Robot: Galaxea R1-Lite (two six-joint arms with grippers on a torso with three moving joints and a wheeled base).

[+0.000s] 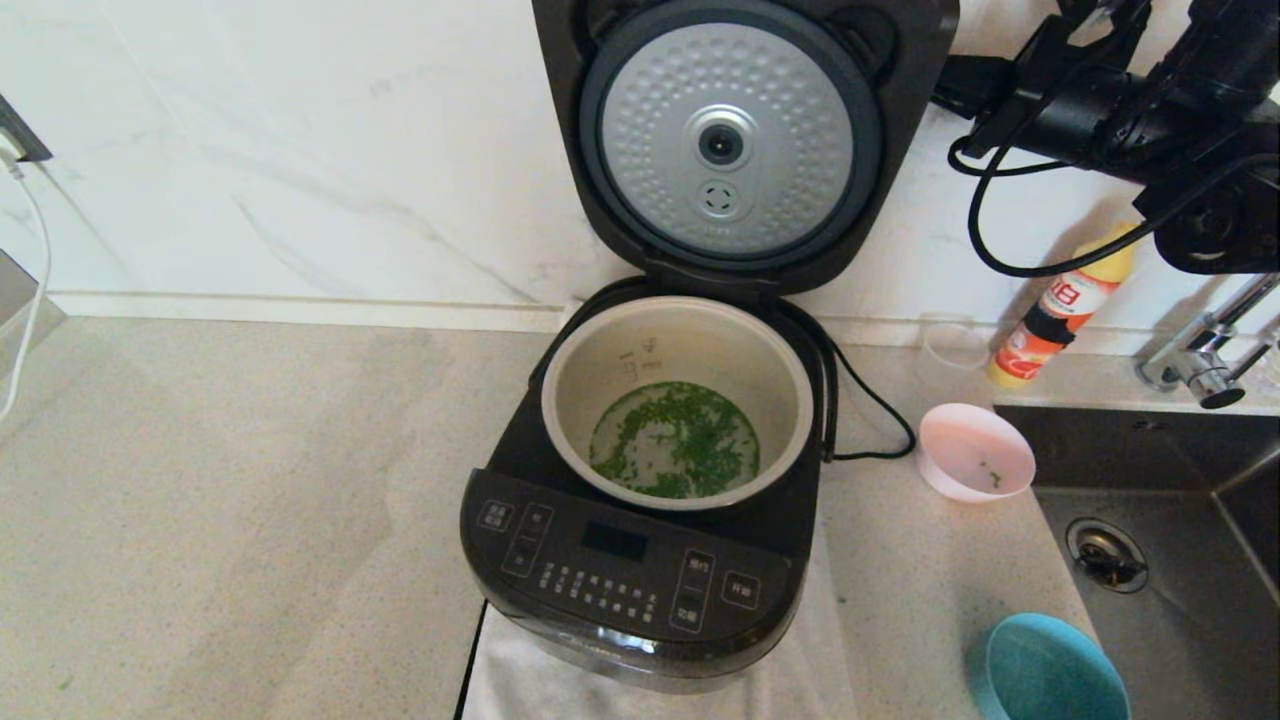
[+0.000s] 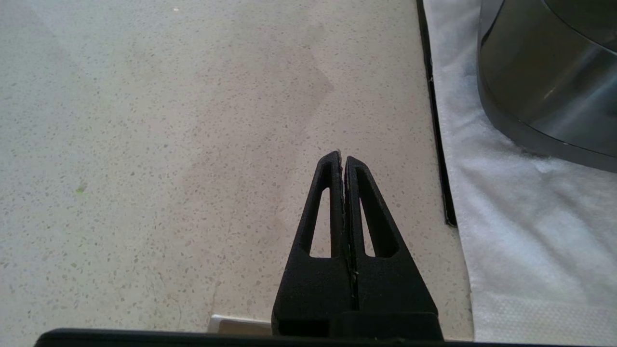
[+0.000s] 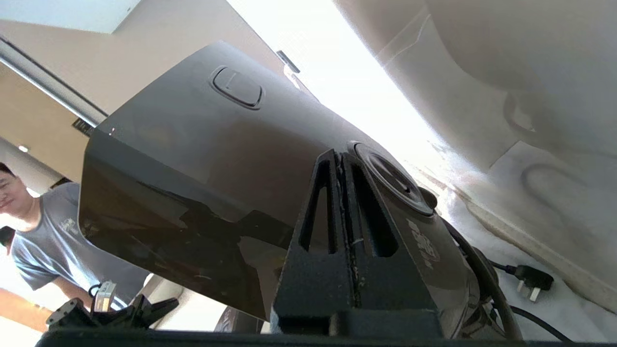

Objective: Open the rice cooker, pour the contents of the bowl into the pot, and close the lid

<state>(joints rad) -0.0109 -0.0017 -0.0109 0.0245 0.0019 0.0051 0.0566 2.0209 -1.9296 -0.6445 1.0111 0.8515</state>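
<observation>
The black rice cooker (image 1: 630, 570) stands open, its lid (image 1: 730, 140) upright with the dimpled silver underside facing me. The cream pot (image 1: 560, 380) holds the green contents (image 1: 675, 440) spread over its bottom. To the cooker's right, the pink bowl (image 1: 975, 452) sits on the counter with a few green bits left in it. My right gripper (image 3: 341, 155) is shut and holds nothing. It is behind the lid (image 3: 193, 144), its tips close against the outer face beside the steam vent (image 3: 393, 178). My left gripper (image 2: 342, 156) is shut and empty, low over the counter beside the cooker's base (image 2: 544, 82).
A teal bowl (image 1: 1050, 670) sits at the front right beside the sink (image 1: 1170, 560) and faucet (image 1: 1205, 350). An orange bottle (image 1: 1060, 310) and a clear cup (image 1: 955, 345) stand at the wall. The power cord (image 1: 880, 410) loops right of the cooker, which rests on a white cloth (image 2: 520, 217).
</observation>
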